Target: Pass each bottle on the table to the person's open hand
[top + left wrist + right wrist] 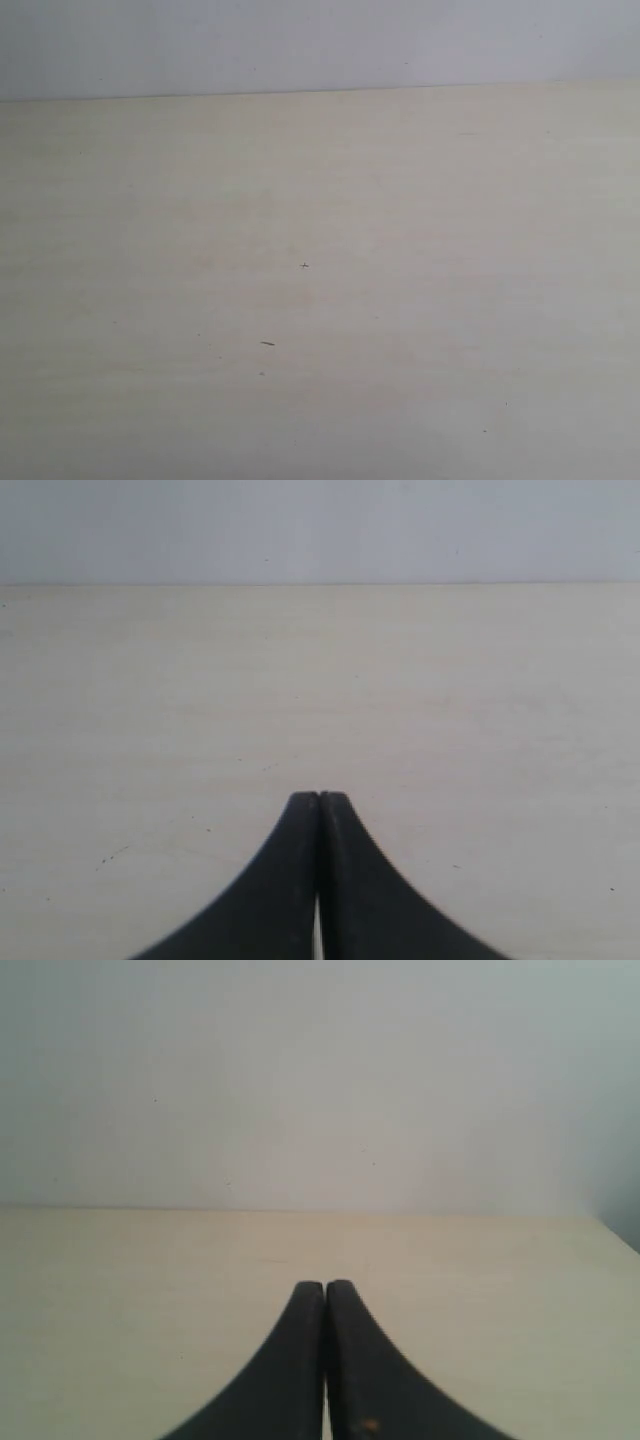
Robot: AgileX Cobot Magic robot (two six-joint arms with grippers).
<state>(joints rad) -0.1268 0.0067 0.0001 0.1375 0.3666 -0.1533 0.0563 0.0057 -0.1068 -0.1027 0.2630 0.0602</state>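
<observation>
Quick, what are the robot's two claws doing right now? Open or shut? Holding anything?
The left gripper is shut, holding nothing.
The right gripper is shut, holding nothing.

Wide, flat, pale beige wood-grain worktop [420, 230]: smooth and matt, faintly streaked, flecked with tiny dark specks. Black curved left claw [319, 800] and right claw [325, 1286]: smooth, plastic-looking, dull sheen. Pale grey wall [300, 45]: plain, matt.

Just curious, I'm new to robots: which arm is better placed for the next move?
Neither, visibly: the left end effector and right end effector are both shut above the table, and nothing to grasp shows in any view.
</observation>
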